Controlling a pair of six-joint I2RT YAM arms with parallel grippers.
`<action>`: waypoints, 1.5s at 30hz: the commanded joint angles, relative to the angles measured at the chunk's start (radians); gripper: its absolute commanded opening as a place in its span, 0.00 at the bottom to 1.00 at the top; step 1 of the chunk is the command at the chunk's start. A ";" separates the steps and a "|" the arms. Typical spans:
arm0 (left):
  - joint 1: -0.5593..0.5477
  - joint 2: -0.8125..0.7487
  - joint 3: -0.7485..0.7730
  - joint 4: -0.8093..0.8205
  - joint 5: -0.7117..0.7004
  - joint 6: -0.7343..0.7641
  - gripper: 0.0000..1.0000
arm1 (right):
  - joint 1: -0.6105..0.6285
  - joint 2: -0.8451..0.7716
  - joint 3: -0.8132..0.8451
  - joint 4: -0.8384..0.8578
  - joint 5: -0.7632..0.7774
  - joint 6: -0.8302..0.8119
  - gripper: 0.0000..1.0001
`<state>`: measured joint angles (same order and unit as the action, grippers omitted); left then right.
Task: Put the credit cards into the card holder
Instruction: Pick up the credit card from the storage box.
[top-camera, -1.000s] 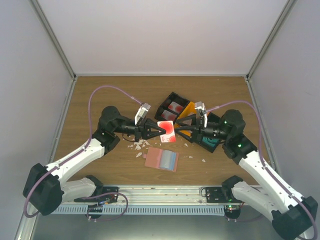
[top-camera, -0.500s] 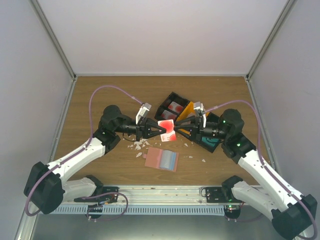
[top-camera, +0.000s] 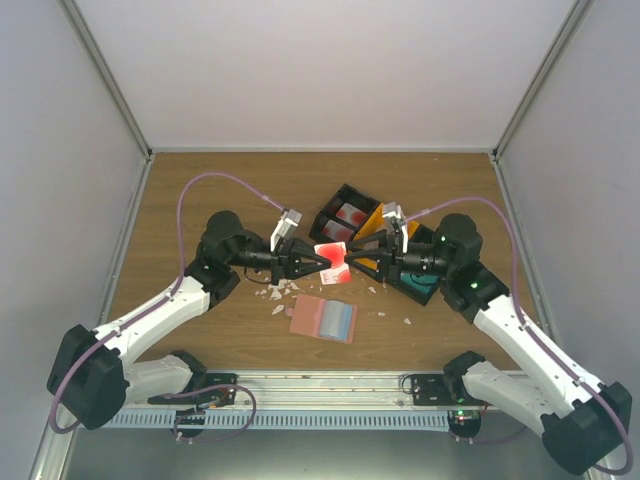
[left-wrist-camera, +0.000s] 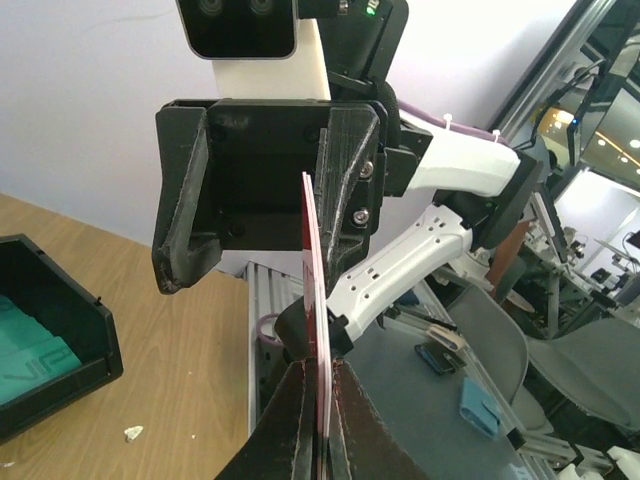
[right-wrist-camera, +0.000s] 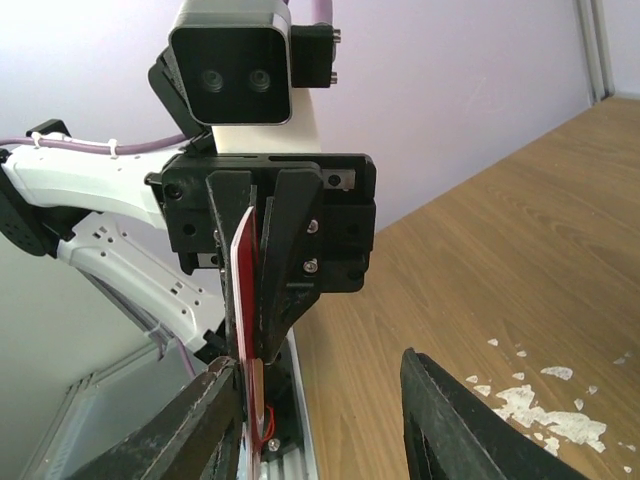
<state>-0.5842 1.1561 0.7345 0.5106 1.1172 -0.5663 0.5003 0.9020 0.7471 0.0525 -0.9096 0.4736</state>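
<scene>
Card (top-camera: 333, 262) pinched in left claw (left-wrist-camera: 318, 405) — standing between spread fingers of right claw (right-wrist-camera: 320, 370).

Left gripper (left-wrist-camera: 320, 425) pinches a credit card (left-wrist-camera: 313, 290) edge-on. Right gripper (left-wrist-camera: 262, 235) faces it, jaws spread wide, card beside one finger.

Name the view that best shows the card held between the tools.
Top external: only there the red-and-white card shows its face, gripped by the left tool. Both wrist views see it edge-on: left wrist in its own shut fingers, right wrist as a red sliver beside a finger of the open right tool.
</scene>
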 joint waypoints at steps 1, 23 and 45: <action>-0.014 -0.017 -0.005 0.020 0.078 0.078 0.00 | 0.006 0.050 0.040 -0.048 0.030 -0.020 0.44; -0.012 -0.050 -0.001 -0.139 0.064 0.236 0.00 | 0.006 -0.007 0.063 -0.118 -0.067 -0.061 0.40; -0.016 -0.037 -0.008 -0.115 0.080 0.219 0.00 | 0.023 0.049 0.104 -0.178 -0.034 -0.102 0.41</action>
<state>-0.5884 1.1225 0.7345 0.3473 1.1709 -0.3492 0.5072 0.9321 0.8211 -0.0921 -0.9882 0.3965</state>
